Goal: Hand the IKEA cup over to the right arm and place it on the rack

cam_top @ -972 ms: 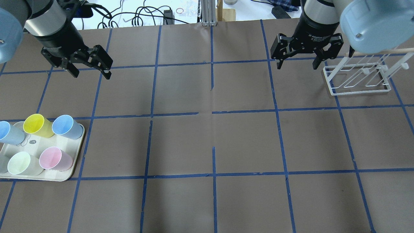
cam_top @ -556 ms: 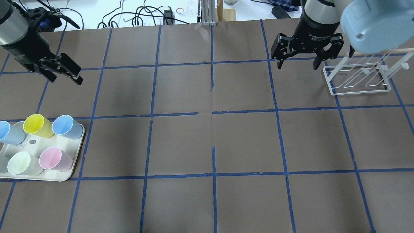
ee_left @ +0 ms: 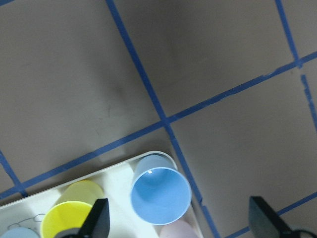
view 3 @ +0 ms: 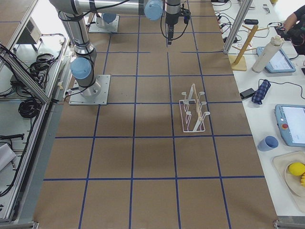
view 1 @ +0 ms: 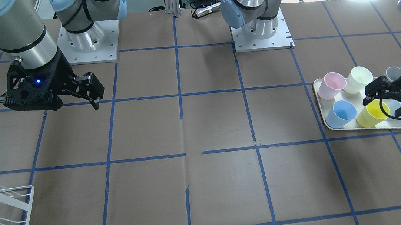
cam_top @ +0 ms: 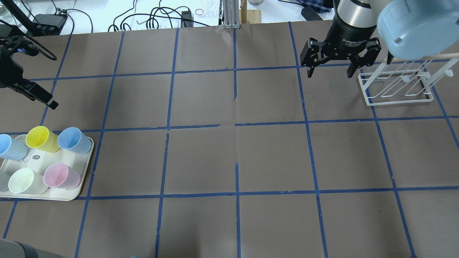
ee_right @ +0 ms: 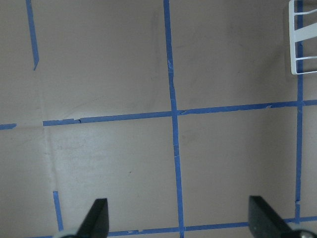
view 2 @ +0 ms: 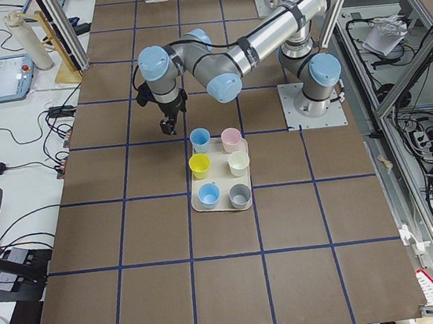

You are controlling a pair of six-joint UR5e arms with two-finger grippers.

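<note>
Two pale blue IKEA cups stand upright on the cream tray (cam_top: 78, 192): one (cam_top: 73, 139) at its far inner corner, one (cam_top: 9, 147) at the view's left edge. The corner cup also shows in the front view (view 1: 342, 112) and the left wrist view (ee_left: 161, 196). My left gripper (view 1: 384, 105) is open and empty, held above the table just beyond the tray's far edge; in its wrist view its fingertips (ee_left: 98, 218) flank the corner cup from above. My right gripper (cam_top: 330, 70) is open and empty beside the white wire rack (cam_top: 398, 86).
The tray also holds a yellow cup (cam_top: 41, 138), a pink cup (cam_top: 61, 175), a pale green cup (cam_top: 23, 181) and a grey cup (view 1: 394, 72). Cables (cam_top: 154, 16) lie beyond the table's far edge. Blue tape lines cross the brown table.
My left arm has swung toward the overhead view's left edge and nearer the tray, gripper still open. The right arm and the cups have not moved.
</note>
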